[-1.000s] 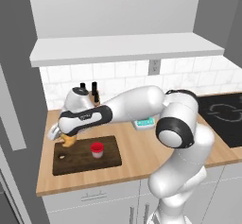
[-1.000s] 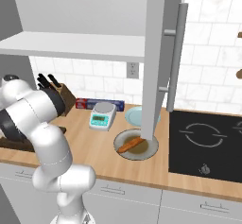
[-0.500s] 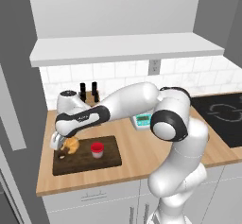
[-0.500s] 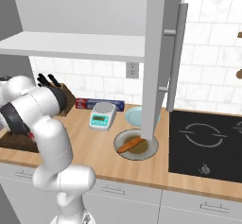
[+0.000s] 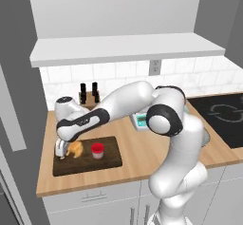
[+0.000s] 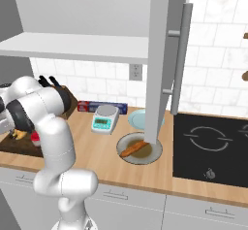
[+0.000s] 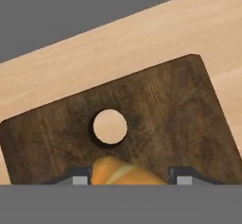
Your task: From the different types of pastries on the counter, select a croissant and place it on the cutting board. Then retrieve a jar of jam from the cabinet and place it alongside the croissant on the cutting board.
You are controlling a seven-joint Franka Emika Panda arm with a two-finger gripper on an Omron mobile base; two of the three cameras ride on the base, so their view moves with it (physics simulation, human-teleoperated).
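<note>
1. Dark-brown wood of the cutting board (image 5: 105, 161) lies flat at the left end of the counter (image 5: 142, 153), seen from the left base view; in the hand view its pale hole (image 7: 110, 126) sits near the middle of 1 end.
2. At the board's left end the gripper (image 5: 60, 149) reaches down, its jaws pinching the croissant (image 5: 74, 148), which sits low over the board. The hand view shows the golden pastry wedged between the 2 fingertips (image 7: 79, 176).
3. Just right of the croissant, the jar of jam (image 5: 97, 150) stands upright on the board, red lid up, apart from the pastry.
4. Behind the board, dark knife handles (image 5: 88, 89) stand against the white tile wall, under the cabinet (image 5: 118, 48) with its long white ledge.
5. Further right, in the right base view, a small kitchen scale (image 6: 105, 119) sits on the counter, with a long blue and red box (image 6: 92, 106) behind it.
6. Right of the scale lie a pale blue plate (image 6: 138, 119) and, nearer the front, a round plate (image 6: 154, 156) holding the long orange-brown pastry (image 6: 134, 148).
7. Far right is the black cooktop (image 6: 213, 149).
</note>
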